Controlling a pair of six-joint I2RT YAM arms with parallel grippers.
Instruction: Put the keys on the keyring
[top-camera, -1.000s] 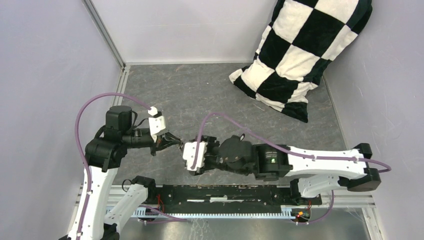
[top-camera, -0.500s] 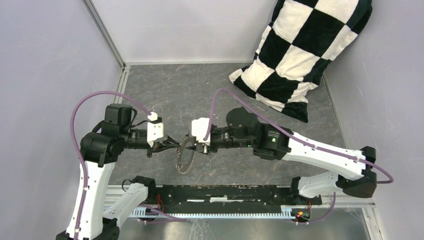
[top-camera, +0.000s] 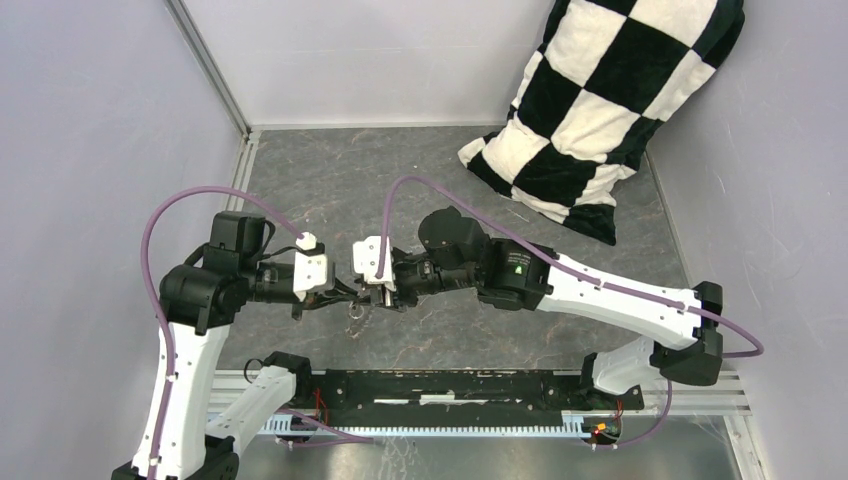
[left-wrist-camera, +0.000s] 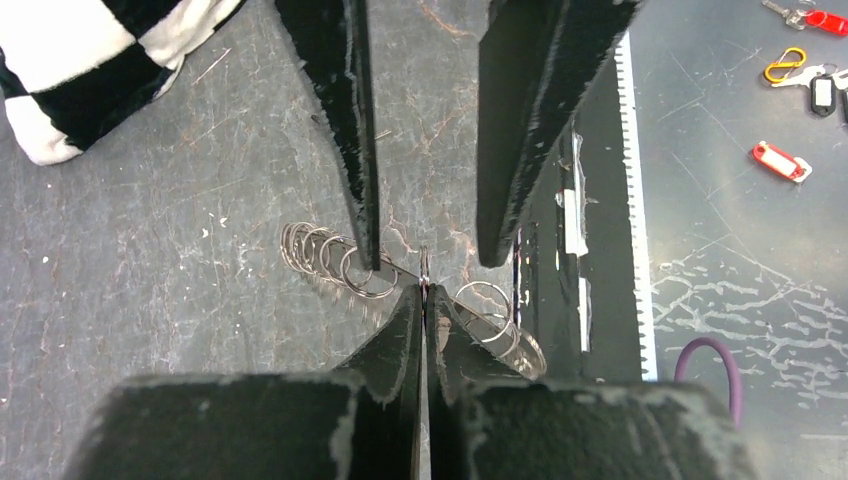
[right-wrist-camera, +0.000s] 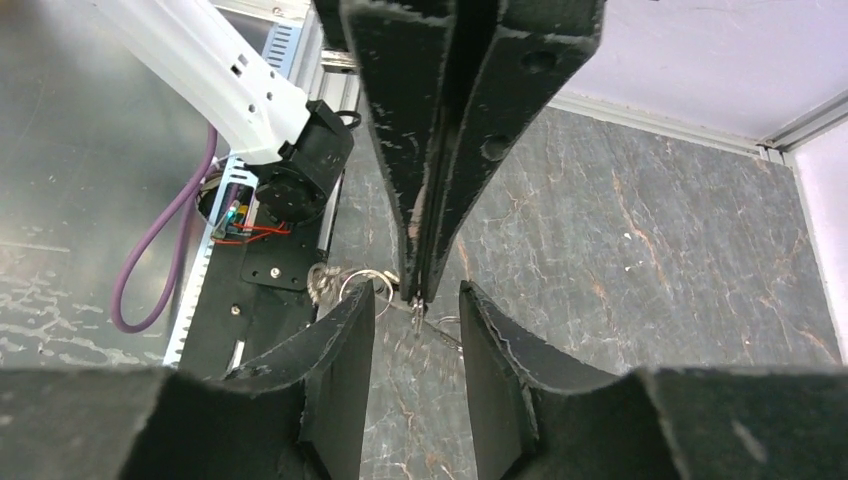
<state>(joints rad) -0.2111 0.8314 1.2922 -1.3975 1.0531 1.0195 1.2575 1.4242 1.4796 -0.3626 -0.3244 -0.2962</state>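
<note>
While the left fingers (left-wrist-camera: 405, 335) pinch shut on the keyring (left-wrist-camera: 335, 258) above the desk (top-camera: 330, 180), left of centre by its near edge, its looped length slants from far side toward that edge, the right fingers (right-wrist-camera: 345, 335) standing open astride the pinch.

Left arm (top-camera: 190, 345): upper link rises from the base, elbow bent, forearm directed right toward the midline. Left gripper (top-camera: 348, 292): jaws fully closed, fingers (left-wrist-camera: 400, 330) pressed flat together, tip pointing right. Right arm (top-camera: 600, 292): extended leftward from its base, forearm low and near level. Right gripper (top-camera: 373, 298): jaws parted, fingers (right-wrist-camera: 340, 340) standing on either side of the left gripper's closed tip, a gap visible on each side. The two grippers meet nose to nose.
</note>
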